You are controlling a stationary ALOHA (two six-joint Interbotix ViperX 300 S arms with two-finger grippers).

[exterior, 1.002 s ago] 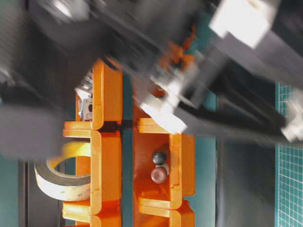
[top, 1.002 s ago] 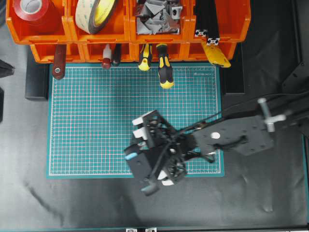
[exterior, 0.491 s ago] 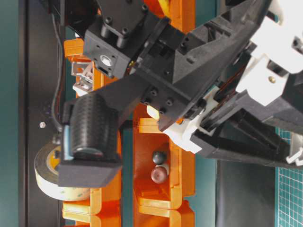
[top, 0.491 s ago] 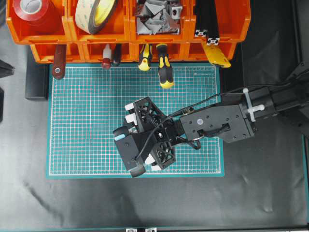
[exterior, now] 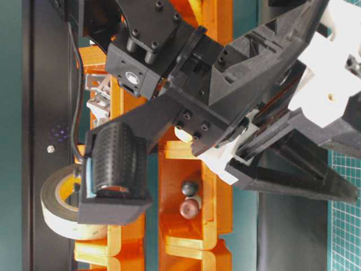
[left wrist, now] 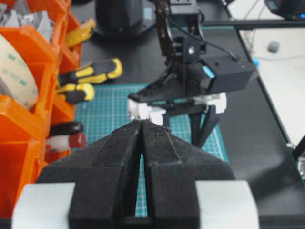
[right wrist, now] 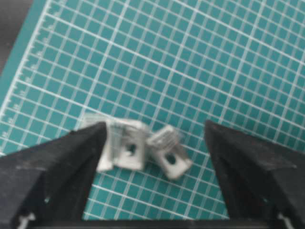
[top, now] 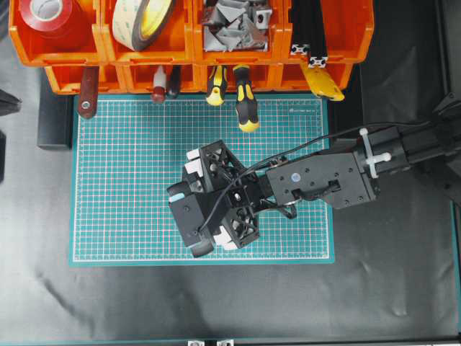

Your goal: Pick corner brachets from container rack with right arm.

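Observation:
My right gripper (right wrist: pixel 153 126) hangs open just above the green cutting mat (top: pixel 130 180), pointing down. Three corner brachets lie on the mat between its fingers. One (right wrist: pixel 127 145) rests against the left finger (right wrist: pixel 57 167), the others lean beside it, well apart from the right finger. From overhead the gripper (top: pixel 209 202) covers all three. More brachets fill a top bin (top: pixel 234 25) of the orange container rack (top: pixel 191 56) at the back. My left gripper (left wrist: pixel 142 123) is shut and empty, facing the right arm (left wrist: pixel 190 71).
The rack also holds a red tape roll (top: pixel 47 14), a pale tape roll (top: pixel 144 18) and black slotted bars (top: pixel 310 29). Yellow-black screwdriver handles (top: pixel 245 108) and a red handle (top: pixel 88 90) stick out of the lower bins over the mat's back edge.
My right gripper has swung from the mat's front edge up and left over the mat, and its fingers are about as wide open as before. The left gripper has not visibly moved.

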